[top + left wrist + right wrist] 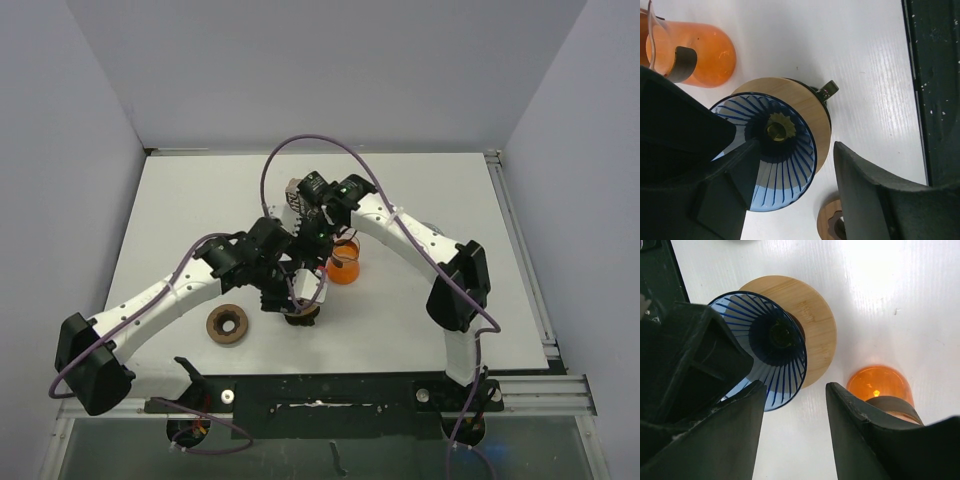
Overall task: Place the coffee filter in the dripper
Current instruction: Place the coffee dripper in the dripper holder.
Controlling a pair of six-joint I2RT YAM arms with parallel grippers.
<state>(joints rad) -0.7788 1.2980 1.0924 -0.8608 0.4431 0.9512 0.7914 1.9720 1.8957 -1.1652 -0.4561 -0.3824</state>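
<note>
Now | left gripper [797, 145] jaws apart, blue dripper [785, 165] between them | right gripper [796, 386] jaws apart, dripper at one finger

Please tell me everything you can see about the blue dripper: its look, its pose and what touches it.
The dripper is a clear blue cone with thin ribs running down to a hole at its bottom; the ribs in view are bare. A wooden collar rings its narrow end. It stands mouth up on a dark pot on the table, near the orange cup. The open left gripper and right gripper hang above it; contact cannot be told.
</note>
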